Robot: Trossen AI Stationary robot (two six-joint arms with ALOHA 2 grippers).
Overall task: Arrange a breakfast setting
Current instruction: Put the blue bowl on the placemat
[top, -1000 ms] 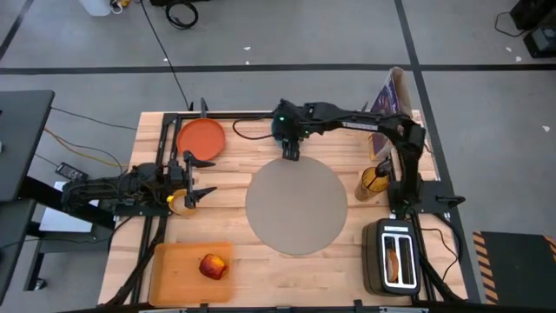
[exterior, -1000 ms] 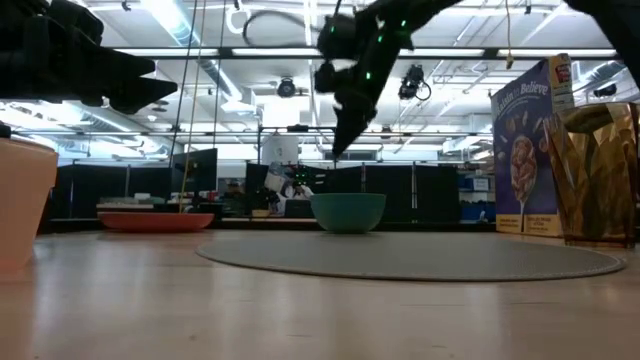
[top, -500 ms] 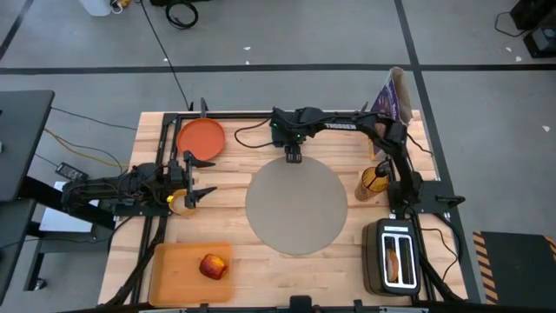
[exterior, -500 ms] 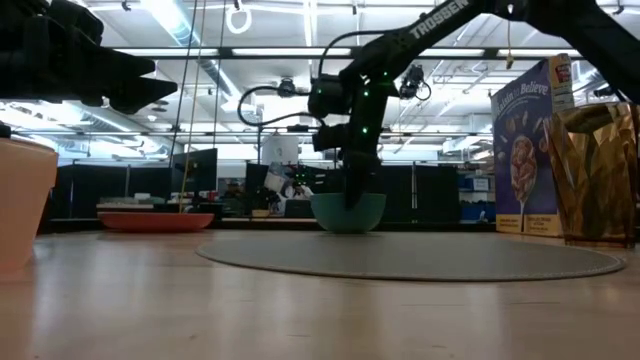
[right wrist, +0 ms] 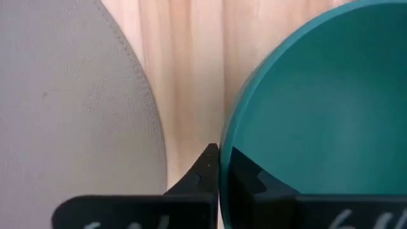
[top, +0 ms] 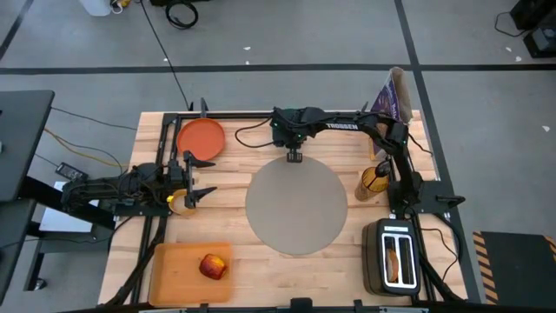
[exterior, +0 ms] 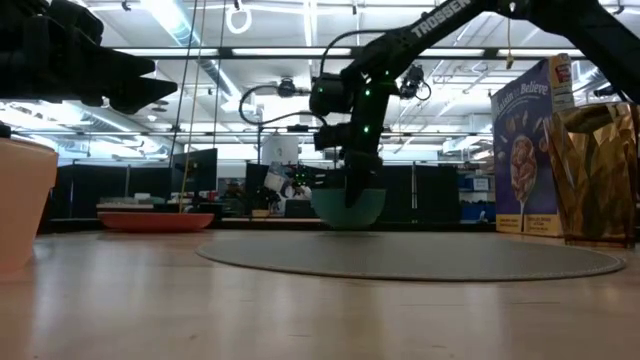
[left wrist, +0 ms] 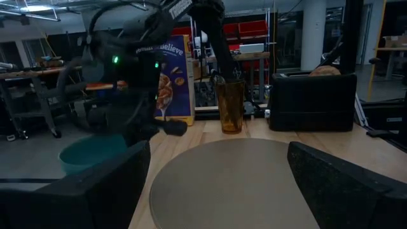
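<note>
The teal bowl stands on the wood just beyond the far edge of the round grey placemat. My right gripper is over it, shut on its rim, and the arm hides most of the bowl in the high view. My left gripper waits open at the table's left, beside the small yellow cup. The orange plate lies at the far left. A red apple sits on the orange cutting board. My right gripper pinches the bowl's rim on the side nearest the placemat. One finger is outside the wall and the other is inside. The fingers come from above, pointing down. The bowl's base rests on the table.
A black-and-silver toaster with a bagel half in a slot stands at the near right. An amber glass and a cereal box stand along the right, close to my right arm's base.
My right gripper has come down from above the bowl onto its near side and has shut on the rim. The bowl has stayed where it was.
</note>
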